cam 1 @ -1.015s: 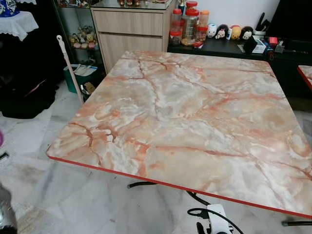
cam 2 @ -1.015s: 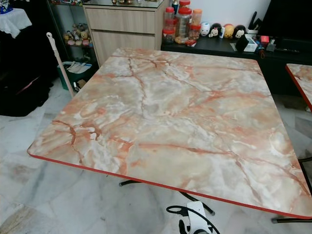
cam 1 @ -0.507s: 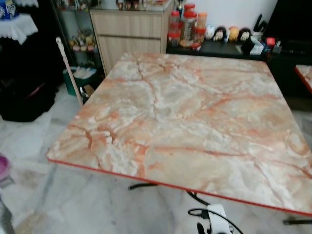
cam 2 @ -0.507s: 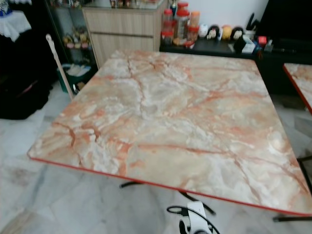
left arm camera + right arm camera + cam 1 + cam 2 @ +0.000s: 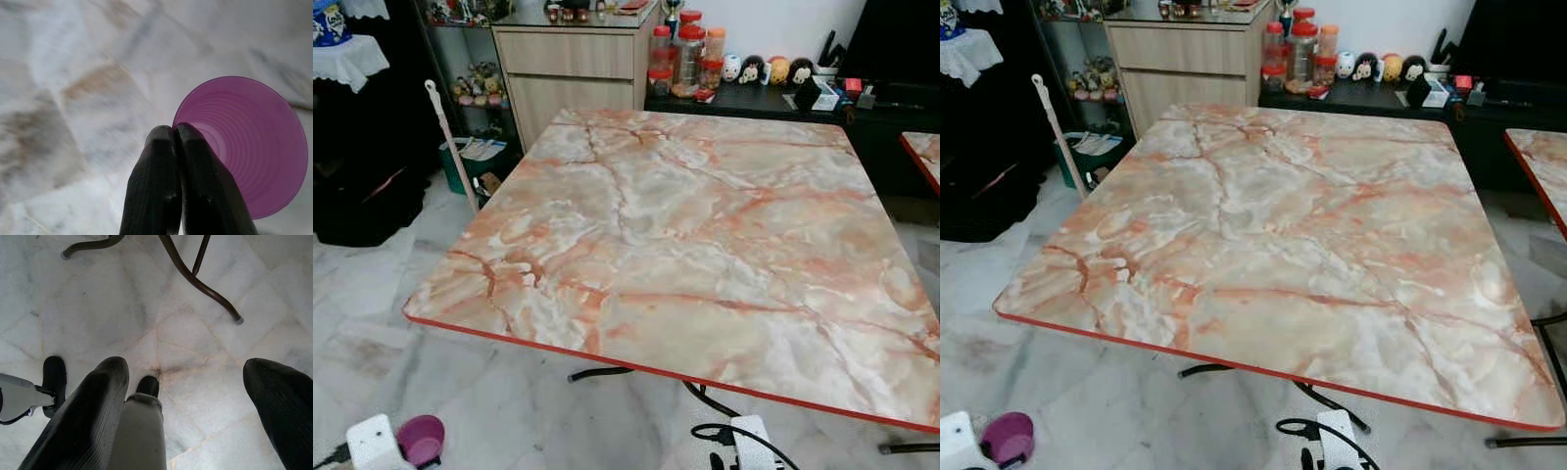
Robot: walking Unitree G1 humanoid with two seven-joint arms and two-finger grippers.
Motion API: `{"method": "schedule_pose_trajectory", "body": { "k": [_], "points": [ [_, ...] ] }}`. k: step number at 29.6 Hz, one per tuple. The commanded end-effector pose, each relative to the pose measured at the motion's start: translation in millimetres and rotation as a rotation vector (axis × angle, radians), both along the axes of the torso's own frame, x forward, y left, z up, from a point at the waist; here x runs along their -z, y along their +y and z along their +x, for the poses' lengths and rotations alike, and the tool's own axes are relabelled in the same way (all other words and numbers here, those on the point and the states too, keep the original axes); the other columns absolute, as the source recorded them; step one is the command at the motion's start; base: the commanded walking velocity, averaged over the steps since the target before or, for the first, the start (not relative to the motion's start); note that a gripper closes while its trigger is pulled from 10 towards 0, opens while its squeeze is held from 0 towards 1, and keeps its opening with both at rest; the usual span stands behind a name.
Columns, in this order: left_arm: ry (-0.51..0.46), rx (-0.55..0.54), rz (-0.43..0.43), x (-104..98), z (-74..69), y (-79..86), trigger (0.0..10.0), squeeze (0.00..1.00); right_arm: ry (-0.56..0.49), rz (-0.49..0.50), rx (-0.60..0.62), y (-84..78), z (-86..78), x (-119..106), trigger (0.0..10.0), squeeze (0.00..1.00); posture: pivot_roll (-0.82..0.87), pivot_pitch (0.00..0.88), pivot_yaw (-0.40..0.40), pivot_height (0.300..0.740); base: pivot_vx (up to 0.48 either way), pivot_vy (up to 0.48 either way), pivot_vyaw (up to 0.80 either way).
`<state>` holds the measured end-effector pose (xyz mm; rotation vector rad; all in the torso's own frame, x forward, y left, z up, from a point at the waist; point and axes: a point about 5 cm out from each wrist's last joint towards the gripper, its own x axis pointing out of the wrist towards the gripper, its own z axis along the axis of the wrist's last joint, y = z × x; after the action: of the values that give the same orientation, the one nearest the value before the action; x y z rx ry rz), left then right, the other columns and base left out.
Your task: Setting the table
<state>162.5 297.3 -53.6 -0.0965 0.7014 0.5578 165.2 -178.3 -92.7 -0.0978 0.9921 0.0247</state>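
At the lower left of the left eye view, the left gripper holds a purple plastic cup in the air, well above the floor. In the left wrist view its two black fingers are pressed together on the rim of the cup, with one finger inside and one outside, so the cup hangs from that pinch. The cup's open mouth faces the wrist camera. The marble-look table with the red edge fills the middle of the picture, up and to the right of the cup. Its top has nothing on it. I think the step in hand is bringing the cup up to the table. To do it well, the arm should lift the cup higher than the red edge before moving it over the top, so the cup does not bump the edge. It should keep the pinch tight, since only the rim is held and the cup could slip or tip. Then it should set the cup down flat, a little way in from the edge. At the bottom right, the right gripper hangs over the floor by the table's dark metal legs, with its fingers spread wide apart and nothing between them.
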Motion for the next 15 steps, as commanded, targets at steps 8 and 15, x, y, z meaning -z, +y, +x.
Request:
{"method": "schedule_pose_trajectory", "body": {
  "k": [8,15],
  "points": [
    [0.091,0.216,-0.064,19,6.9,-45.8,10.0,0.0,0.024,0.026,0.12,-2.5,-3.5,2,10.0,0.0,0.03,0.0,0.009,0.74,0.0,0.0,0.0],
    [0.116,0.261,-0.084,23,8.5,-61.7,10.0,0.0,0.045,0.037,0.234,-10.8,-11.0,4,10.0,0.0,0.01,0.0,0.013,0.74,0.0,-0.106,-0.23]
  ]
}}
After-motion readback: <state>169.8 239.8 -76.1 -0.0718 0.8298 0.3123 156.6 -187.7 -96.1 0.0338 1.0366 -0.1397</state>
